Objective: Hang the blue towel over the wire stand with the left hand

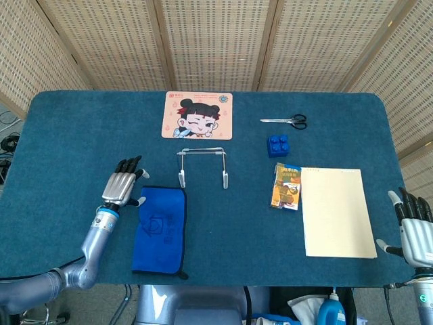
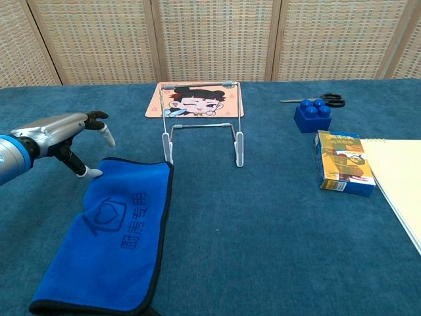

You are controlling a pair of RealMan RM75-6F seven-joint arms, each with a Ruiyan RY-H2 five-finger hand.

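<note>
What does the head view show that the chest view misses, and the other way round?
Only the head view shows the right robot hand, open at the table's near right corner, and the whole notepad. The chest view adds nothing new, but shows side-on how the wire stand stands upright. Both show the left robot hand, open beside the blue towel, the scissors, blue brick and cartoon mat.

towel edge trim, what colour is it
Black: a thin dark binding runs round the blue towel, clearest in the chest view.
</note>
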